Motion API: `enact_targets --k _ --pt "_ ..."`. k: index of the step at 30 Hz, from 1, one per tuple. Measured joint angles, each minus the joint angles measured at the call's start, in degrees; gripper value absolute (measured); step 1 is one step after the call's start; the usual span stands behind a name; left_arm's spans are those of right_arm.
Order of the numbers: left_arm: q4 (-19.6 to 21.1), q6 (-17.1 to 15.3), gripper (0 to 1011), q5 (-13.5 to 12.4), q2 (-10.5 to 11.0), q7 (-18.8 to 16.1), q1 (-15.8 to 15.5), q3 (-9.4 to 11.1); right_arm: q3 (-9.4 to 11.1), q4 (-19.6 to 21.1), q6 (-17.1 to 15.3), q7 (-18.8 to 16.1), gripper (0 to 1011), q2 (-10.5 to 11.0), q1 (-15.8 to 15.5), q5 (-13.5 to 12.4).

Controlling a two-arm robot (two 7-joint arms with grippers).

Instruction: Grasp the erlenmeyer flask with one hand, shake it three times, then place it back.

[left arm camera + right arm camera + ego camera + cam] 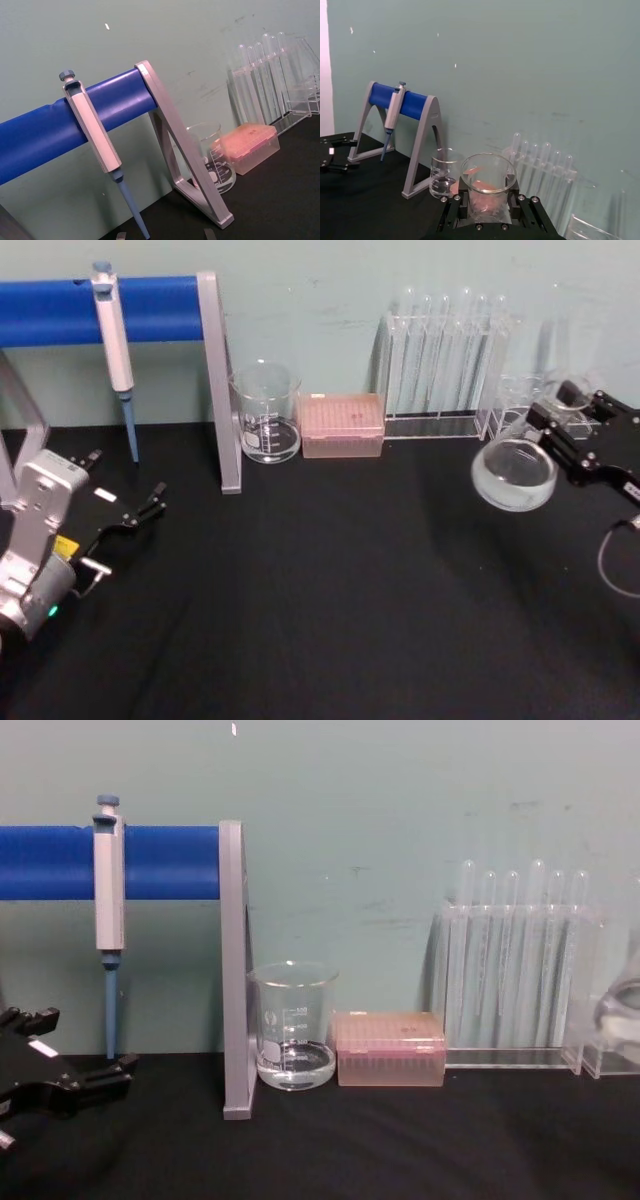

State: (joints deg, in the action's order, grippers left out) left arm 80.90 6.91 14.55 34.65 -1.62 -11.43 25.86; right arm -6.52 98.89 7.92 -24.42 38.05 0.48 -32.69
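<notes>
Flask (513,478) clamped in my right gripper (548,430), far right, in front of the rack (445,360).

Listing as I see it, largest first:
- Table (320,600), black.
- Pipette stand (160,308), blue bar on a grey frame, at back left.
- The rack, clear, holding upright tubes, at back right.
- Left gripper (120,495), held above the table at the left with its fingers spread and nothing between them.
- Right gripper, jaws closed on the flask neck, seen clearly from its wrist (488,212).
- The flask, tilted, with its round base turned toward my head camera.
- Beaker (267,412), just beside the stand's leg, with a little liquid in it.
- Tip box (342,425), pink, touching or nearly touching the beaker.
- Pipette (115,350), hanging from the bar.
</notes>
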Motion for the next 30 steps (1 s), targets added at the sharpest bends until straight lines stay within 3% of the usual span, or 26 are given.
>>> enact_targets --k 8,11,12,18,24,30 --pt "0.0 0.0 1001 0.0 0.0 0.0 0.0 0.0 -3.5 -1.69 -0.83 -4.25 448 -2.37 3.66 0.62" --pt "0.0 0.0 1001 0.0 0.0 0.0 0.0 0.0 -6.53 -2.73 -1.28 -7.15 448 -3.82 6.22 0.68" --pt "0.0 0.0 1001 0.0 0.0 0.0 0.0 0.0 -6.53 -2.73 -1.28 -7.15 448 -3.82 6.22 0.68" --pt "0.0 0.0 1002 0.0 0.0 0.0 0.0 0.0 -12.75 -4.2 -1.68 -12.39 448 -6.03 10.98 0.39" --pt "0.0 0.0 1001 0.0 0.0 0.0 0.0 0.0 -17.16 -4.95 -1.9 -15.86 448 -7.28 13.96 -0.03" --pt "0.0 0.0 1001 0.0 0.0 0.0 0.0 0.0 -19.08 -5.1 -1.92 -16.82 448 -7.51 15.14 -0.43"
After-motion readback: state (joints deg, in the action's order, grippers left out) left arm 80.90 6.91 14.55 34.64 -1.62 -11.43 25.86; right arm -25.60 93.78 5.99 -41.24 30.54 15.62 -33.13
